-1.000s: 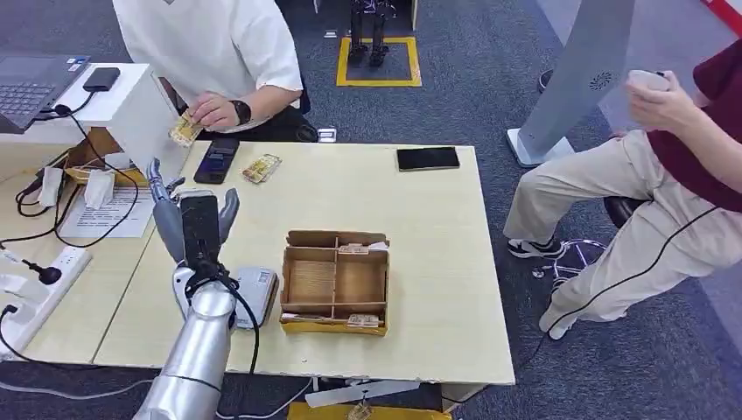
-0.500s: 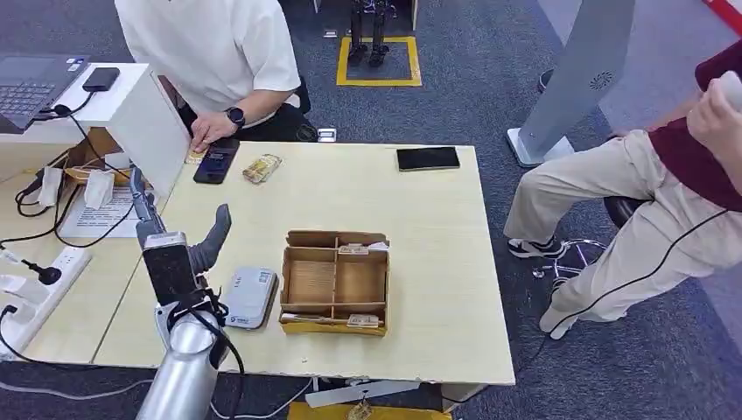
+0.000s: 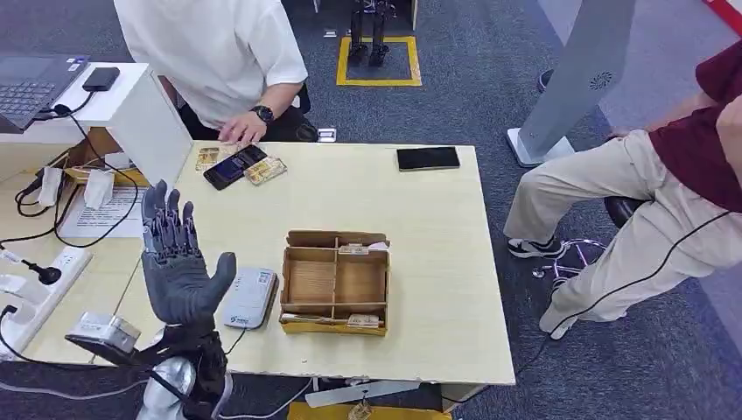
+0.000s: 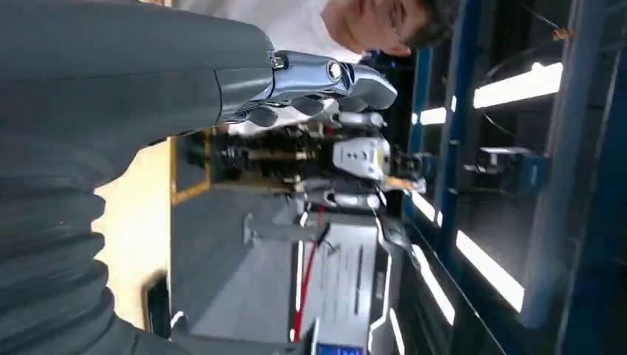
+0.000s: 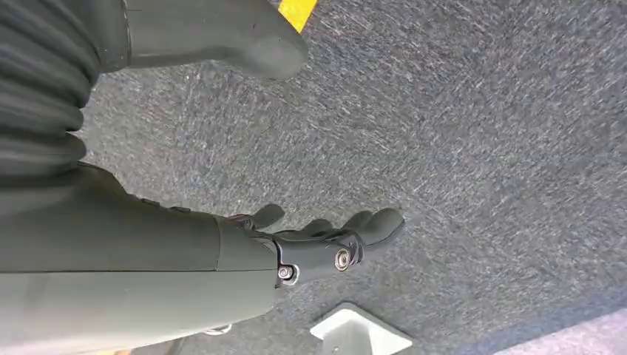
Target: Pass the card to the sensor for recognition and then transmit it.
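The left hand (image 3: pixel 179 262) is raised upright above the near left part of the pale wooden counter (image 3: pixel 420 236), palm turned to the camera, fingers (image 3: pixel 168 223) spread apart and nothing held in it. In the left wrist view the same hand (image 4: pixel 185 89) is seen with its silver-tipped fingers (image 4: pixel 333 78) extended and empty. The right hand (image 5: pixel 222 251) is seen in the right wrist view above grey carpet (image 5: pixel 480 148), fingers (image 5: pixel 347 237) loosely extended and nothing between them.

A flat grey-white rectangular sensor box (image 3: pixel 249 297) lies on the counter just beside the left hand. To its right stands a brown cardboard tray with compartments (image 3: pixel 335 282); small printed cards (image 3: pixel 353 250) are lodged along its far and near edges. At the far left corner of the counter, two patterned gold cards (image 3: pixel 265 170) lie either side of a black phone (image 3: pixel 234 166), which is touched by the hand of a person in a white shirt (image 3: pixel 214 52). A second black phone (image 3: pixel 428 158) lies at the far edge, well apart. A seated person in a maroon top and beige trousers (image 3: pixel 612 201) is at the right of the counter.
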`<state>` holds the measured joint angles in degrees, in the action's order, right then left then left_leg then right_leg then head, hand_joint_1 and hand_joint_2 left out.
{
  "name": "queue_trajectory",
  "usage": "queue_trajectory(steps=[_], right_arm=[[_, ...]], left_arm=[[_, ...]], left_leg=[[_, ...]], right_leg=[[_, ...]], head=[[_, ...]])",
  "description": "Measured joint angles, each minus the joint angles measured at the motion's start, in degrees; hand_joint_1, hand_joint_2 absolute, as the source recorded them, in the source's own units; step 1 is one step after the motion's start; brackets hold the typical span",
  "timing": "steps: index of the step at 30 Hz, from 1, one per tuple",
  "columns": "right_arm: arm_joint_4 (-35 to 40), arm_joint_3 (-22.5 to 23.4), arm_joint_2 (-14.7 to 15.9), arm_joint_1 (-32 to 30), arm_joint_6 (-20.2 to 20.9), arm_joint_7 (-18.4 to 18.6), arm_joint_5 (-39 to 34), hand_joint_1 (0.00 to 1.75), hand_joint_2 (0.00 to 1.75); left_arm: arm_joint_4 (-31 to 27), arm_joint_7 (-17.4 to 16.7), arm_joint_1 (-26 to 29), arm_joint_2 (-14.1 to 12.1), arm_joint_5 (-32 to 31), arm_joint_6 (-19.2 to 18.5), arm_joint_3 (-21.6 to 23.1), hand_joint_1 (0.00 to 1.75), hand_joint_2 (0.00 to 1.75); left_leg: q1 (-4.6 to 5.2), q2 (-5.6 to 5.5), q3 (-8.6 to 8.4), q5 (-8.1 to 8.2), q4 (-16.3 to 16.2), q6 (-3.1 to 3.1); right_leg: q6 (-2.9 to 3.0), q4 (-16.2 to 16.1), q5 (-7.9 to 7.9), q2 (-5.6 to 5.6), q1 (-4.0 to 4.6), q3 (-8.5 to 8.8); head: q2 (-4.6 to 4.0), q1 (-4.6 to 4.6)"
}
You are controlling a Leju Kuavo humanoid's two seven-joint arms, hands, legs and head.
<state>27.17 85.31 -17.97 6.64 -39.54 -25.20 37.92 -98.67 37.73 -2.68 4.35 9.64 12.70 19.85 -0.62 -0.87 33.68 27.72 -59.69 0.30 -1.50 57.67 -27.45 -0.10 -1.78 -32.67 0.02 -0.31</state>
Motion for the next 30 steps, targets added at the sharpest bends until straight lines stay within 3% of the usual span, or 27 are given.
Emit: queue_trajectory(steps=[5, 9, 14, 18, 27, 30], right_arm=[[0.1, 0.2, 0.0, 0.0, 0.0, -0.1, 0.0, 0.0, 1.75], [0.2, 0.1, 0.0, 0.0, 0.0, 0.0, -0.1, 0.0, 1.75], [0.2, -1.0, 0.0, -0.3, 0.1, 0.7, -0.4, 0.0, 1.75], [0.5, -2.7, 0.0, -1.0, 0.4, 1.2, -0.4, 0.0, 1.75], [0.5, -2.8, 0.0, -1.1, 0.5, 1.2, -0.4, 0.0, 1.75], [0.8, -3.8, 0.0, -1.5, 1.2, 1.6, -0.1, 0.0, 1.75]], left_arm=[[-2.2, 0.2, 1.3, -0.6, 0.6, -1.5, 1.1, 0.0, 1.75], [-4.2, 1.4, 3.1, -0.6, 5.1, -12.7, 2.9, 0.0, 1.75], [-4.6, 2.2, 4.1, -0.9, 2.4, -20.6, 5.5, 0.0, 1.75], [-4.6, 2.3, 4.4, -1.1, -2.8, -22.2, 6.6, 0.0, 1.75], [-4.6, 2.3, 4.4, -1.1, -3.1, -22.2, 6.6, 0.0, 1.75], [-4.6, 2.3, 4.4, -1.3, -6.9, -21.7, 7.4, 0.0, 1.75]], left_leg=[[-0.01, 0.0, -0.01, 0.0, 0.0, 0.0], [0.0, 0.01, -0.01, -0.01, 0.0, 0.0], [0.01, 0.0, 0.0, 0.0, 0.0, 0.01], [0.01, 0.01, -0.01, 0.01, 0.0, 0.02], [0.01, 0.01, -0.01, 0.01, 0.0, 0.02], [0.0, 0.01, -0.01, 0.01, 0.0, 0.02]], right_leg=[[0.0, 0.0, 0.0, -0.01, 0.01, 0.0], [0.0, 0.0, 0.0, -0.01, 0.0, 0.01], [0.0, 0.0, 0.0, 0.0, -0.01, 0.0], [0.0, 0.0, 0.0, -0.01, -0.01, 0.0], [0.0, 0.0, 0.0, -0.01, -0.01, 0.0], [0.0, 0.0, 0.0, -0.01, 0.0, 0.0]], head=[[0.0, 0.02], [0.0, 0.02], [-0.02, 0.02], [0.0, 0.02], [0.0, 0.02], [0.0, 0.02]])
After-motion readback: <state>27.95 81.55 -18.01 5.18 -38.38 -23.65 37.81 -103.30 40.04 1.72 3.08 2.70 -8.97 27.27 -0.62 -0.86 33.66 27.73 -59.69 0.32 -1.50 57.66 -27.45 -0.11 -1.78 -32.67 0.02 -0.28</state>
